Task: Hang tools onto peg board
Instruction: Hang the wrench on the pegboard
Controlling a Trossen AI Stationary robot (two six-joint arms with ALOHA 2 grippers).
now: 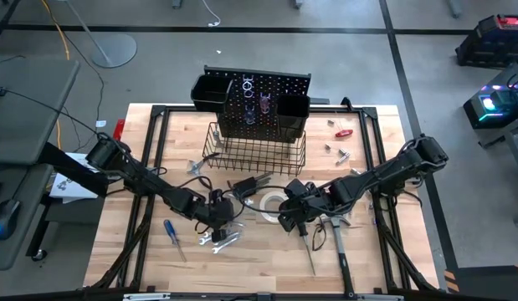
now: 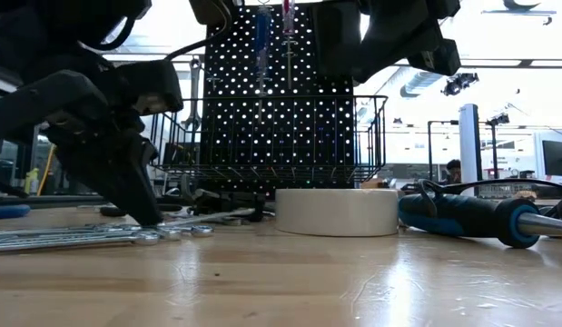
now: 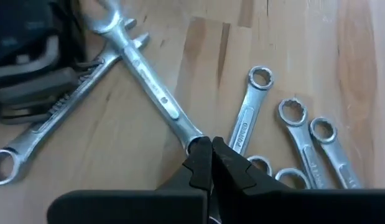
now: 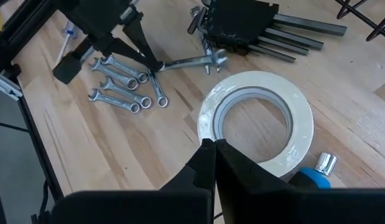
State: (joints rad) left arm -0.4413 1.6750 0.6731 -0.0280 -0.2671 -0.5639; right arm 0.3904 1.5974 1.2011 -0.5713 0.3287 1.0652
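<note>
My left claw (image 3: pixel 211 163) is pinched on a wrench (image 3: pixel 156 93) lying on the desk (image 3: pixel 304 50), right claw (image 4: pixel 212 163) closed empty by the tape (image 4: pixel 257 118), so I'd lift level toward the board (image 1: pixel 263 104).

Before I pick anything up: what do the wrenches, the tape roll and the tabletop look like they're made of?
Wrenches: bare metal, probably steel, with a bright satin-silver finish and glints along the shafts. Tape roll: white, matte, likely paper or cloth tape on a greyer core; the wound layers show at its inner edge. Tabletop: pale wood planks with visible grain and seams, lightly glossy.
</note>
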